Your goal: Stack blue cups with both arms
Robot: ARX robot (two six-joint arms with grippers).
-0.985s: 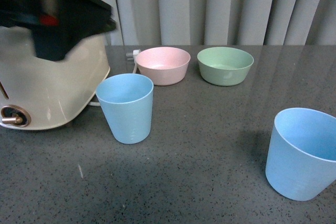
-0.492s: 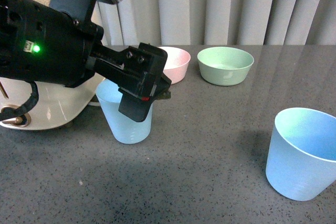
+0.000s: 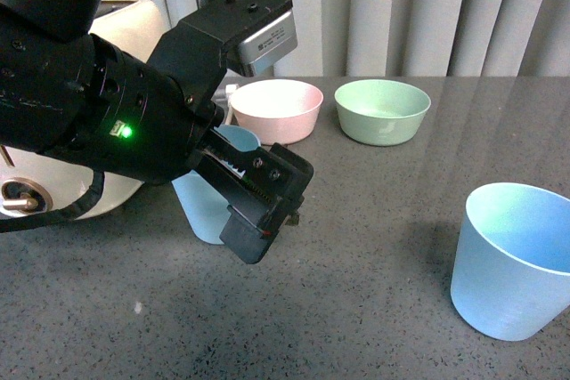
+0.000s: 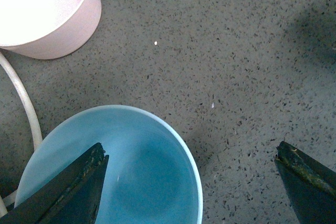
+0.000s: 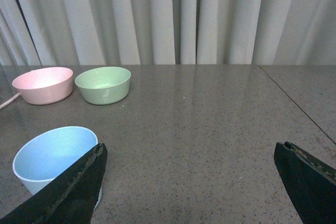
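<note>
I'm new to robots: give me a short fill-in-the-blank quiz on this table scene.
The bowl beside the green bowl is ____.
The left gripper, above one blue cup, is ____, not shut.
The other blue cup stands ____, mouth up.
Missing words: pink; open; upright.

Light blue, plain and matte: right cup and left cup. Pale pink, unpatterned: bowl. Soft green, unpatterned: second bowl. Dark grey with fine black and white speckle: table. Off-white to pale grey in vertical pleats: curtain. Black throughout: left arm, with small bright green light and silver-grey box. Glossy cream, with brass-coloured knob: appliance. White: cord.
</note>
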